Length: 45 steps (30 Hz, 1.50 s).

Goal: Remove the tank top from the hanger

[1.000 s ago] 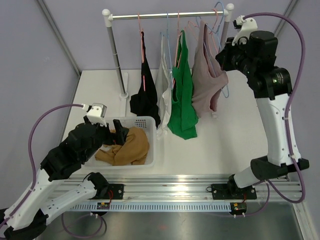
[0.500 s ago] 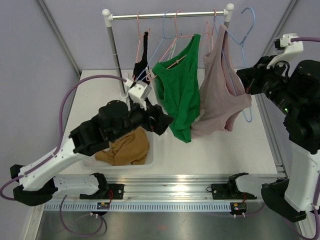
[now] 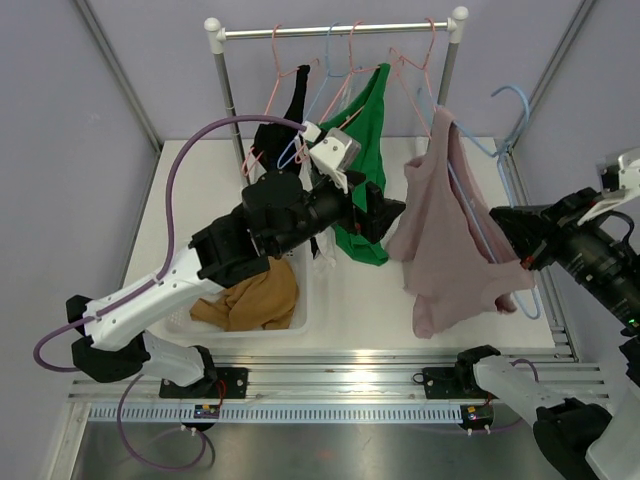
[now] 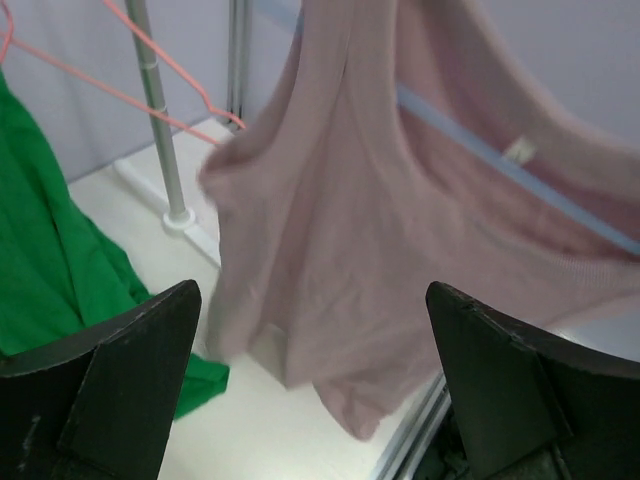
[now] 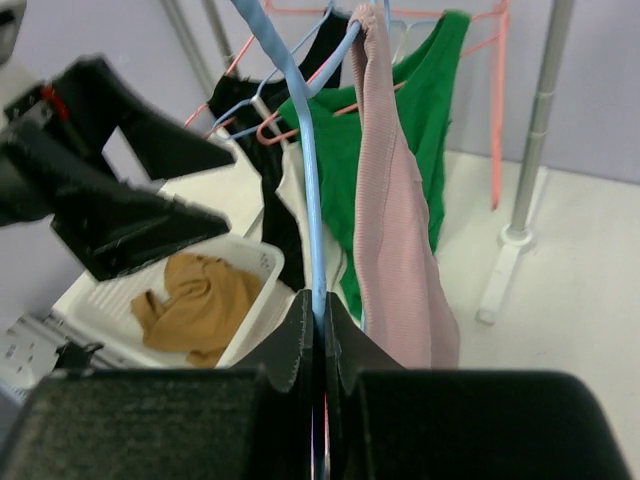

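Note:
The mauve tank top hangs on a blue hanger that is off the rail, above the table's right side. My right gripper is shut on the hanger's wire, with the tank top draped just left of it. My left gripper is open and empty. It points at the tank top from its left, a short gap away, and the cloth shows between its spread fingers. The blue hanger bar crosses inside the top.
The rack rail still carries a green top, a black top and pink and blue hangers. A white basket with a brown garment sits at the near left. The rack post stands behind the tank top.
My right gripper has carried the hanger and tank top off the rail, down and to the near right. My left arm rose from the basket and reached right toward the tank top.

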Each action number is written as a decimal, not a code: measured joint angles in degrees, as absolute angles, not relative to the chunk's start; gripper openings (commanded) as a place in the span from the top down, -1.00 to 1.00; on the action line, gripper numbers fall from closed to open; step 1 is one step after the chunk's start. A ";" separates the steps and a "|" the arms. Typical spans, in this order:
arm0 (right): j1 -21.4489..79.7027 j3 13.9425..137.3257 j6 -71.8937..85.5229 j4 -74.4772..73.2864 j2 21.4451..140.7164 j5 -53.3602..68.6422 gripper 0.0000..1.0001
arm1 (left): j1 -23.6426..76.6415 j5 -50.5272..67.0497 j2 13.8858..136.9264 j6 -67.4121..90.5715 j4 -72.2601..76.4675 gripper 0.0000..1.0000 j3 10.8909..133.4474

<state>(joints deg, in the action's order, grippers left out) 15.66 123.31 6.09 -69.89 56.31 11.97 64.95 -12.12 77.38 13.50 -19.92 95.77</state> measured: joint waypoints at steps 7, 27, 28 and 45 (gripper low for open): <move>15.73 107.00 7.60 -71.64 46.52 18.17 1.00 | 65.19 -9.80 82.13 9.19 -11.38 -0.92 95.90; 15.73 98.52 7.49 -71.11 43.75 22.06 1.00 | 65.36 -21.50 88.36 7.49 -10.17 1.00 92.33; 15.73 97.12 7.33 -70.65 43.48 22.41 1.00 | 65.28 -23.86 87.90 8.40 -11.18 1.00 91.72; 15.75 84.95 3.44 -60.86 32.97 32.88 1.00 | 53.54 -31.18 69.91 27.62 -24.43 1.00 81.82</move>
